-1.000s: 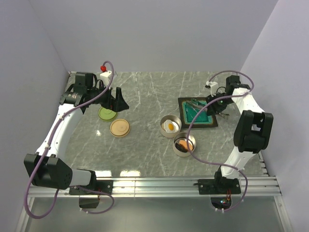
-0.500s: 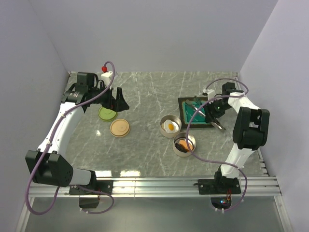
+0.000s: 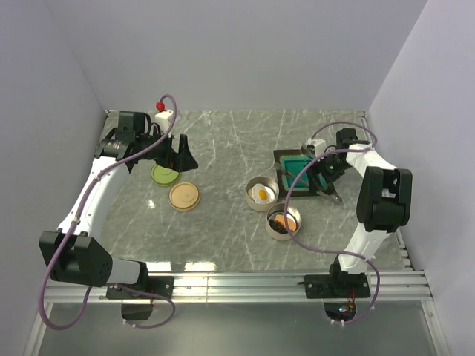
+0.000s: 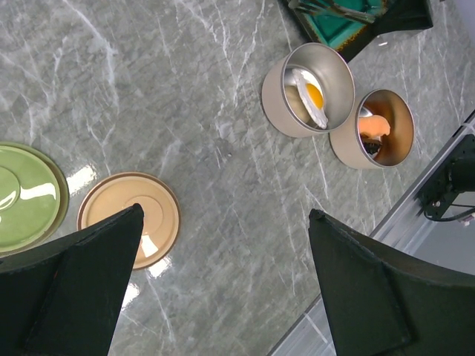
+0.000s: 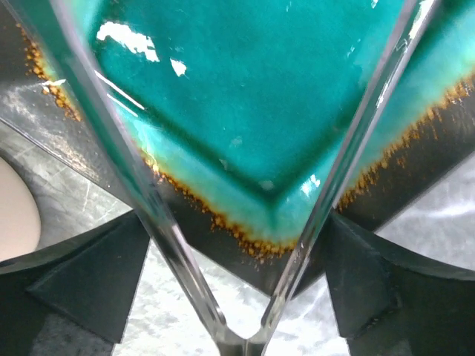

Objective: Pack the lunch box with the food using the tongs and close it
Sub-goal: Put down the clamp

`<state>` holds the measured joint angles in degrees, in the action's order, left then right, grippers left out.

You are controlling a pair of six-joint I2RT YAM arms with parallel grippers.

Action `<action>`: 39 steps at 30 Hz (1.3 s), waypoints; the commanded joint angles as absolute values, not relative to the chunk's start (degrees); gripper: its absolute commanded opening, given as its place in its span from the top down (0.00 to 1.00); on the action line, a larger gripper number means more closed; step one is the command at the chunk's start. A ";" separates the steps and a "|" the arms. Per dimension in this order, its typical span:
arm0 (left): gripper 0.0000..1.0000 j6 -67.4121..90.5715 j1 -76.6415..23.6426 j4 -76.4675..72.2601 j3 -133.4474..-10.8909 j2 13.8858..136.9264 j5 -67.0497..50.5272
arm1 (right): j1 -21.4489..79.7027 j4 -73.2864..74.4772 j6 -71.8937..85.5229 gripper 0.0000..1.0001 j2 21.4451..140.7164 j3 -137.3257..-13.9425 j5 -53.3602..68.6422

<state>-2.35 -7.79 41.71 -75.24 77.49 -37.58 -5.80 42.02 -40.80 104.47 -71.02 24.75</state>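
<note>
The lunch box is two round metal tins. One tin [image 3: 254, 202] [image 4: 276, 111] holds a white fried egg [image 4: 313, 95]. The other tin [image 3: 274, 229] [image 4: 346, 153] holds orange food [image 4: 375, 127]. The silver tongs [image 5: 122, 148] [image 3: 335, 195] lie in a V over the teal tray [image 5: 245, 89] [image 3: 293, 172], joint toward the camera. My right gripper [image 5: 236, 219] [image 3: 324, 174] stands open around them, each tong arm close by a fingertip. My left gripper [image 4: 226, 213] [image 3: 180, 154] hangs open and empty above the table.
A green lid [image 3: 164, 175] [image 4: 22, 196] and a tan lid [image 3: 184, 196] [image 4: 130, 222] lie flat on the marble below the left gripper. The tray's dark rim [image 5: 245, 252] sits near the right wall. An aluminium rail [image 3: 245, 282] runs along the near edge.
My right gripper has opened wide and dropped lower over the tray, and the tongs have spread with it. The left arm has barely moved.
</note>
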 commanded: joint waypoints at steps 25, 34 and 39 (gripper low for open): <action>0.01 -10.10 -4.48 50.89 -74.28 77.70 -28.84 | -5.80 52.11 -35.42 0.00 95.28 -84.28 26.45; 0.33 -10.72 -4.31 47.20 -68.12 81.91 -17.07 | -5.80 53.26 -31.47 0.00 85.45 -89.65 30.40; 0.47 -10.20 -4.31 43.87 -65.75 85.69 -15.38 | -4.57 47.57 -29.18 0.00 76.57 -86.14 28.92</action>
